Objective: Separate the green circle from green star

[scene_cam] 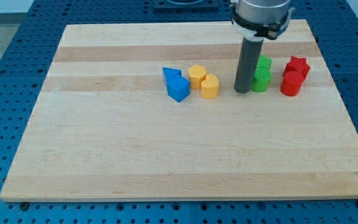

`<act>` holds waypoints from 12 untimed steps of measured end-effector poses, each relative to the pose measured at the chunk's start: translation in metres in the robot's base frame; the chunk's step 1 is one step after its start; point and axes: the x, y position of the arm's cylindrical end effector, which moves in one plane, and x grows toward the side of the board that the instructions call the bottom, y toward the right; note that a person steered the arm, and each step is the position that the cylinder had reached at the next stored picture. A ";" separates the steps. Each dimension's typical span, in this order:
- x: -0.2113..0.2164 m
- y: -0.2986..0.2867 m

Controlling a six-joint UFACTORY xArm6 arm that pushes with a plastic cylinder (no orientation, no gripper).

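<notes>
The green circle (261,80) sits on the wooden board right of centre, touching the green star (265,63) just above it toward the view's top. My tip (242,91) rests on the board directly at the left of the green circle, touching or nearly touching it. The rod partly hides the left edges of both green blocks.
A red star (298,65) and a red cylinder (290,83) stand just right of the green pair. A yellow hexagon (197,75) and yellow heart (209,86) lie left of my tip. Two blue blocks (176,84) lie further left. The board's right edge (342,106) is near.
</notes>
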 end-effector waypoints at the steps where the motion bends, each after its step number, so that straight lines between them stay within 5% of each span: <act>1: -0.030 0.000; 3: -0.077 0.008; 6: -0.054 0.047; 9: -0.049 -0.008; 12: -0.030 0.019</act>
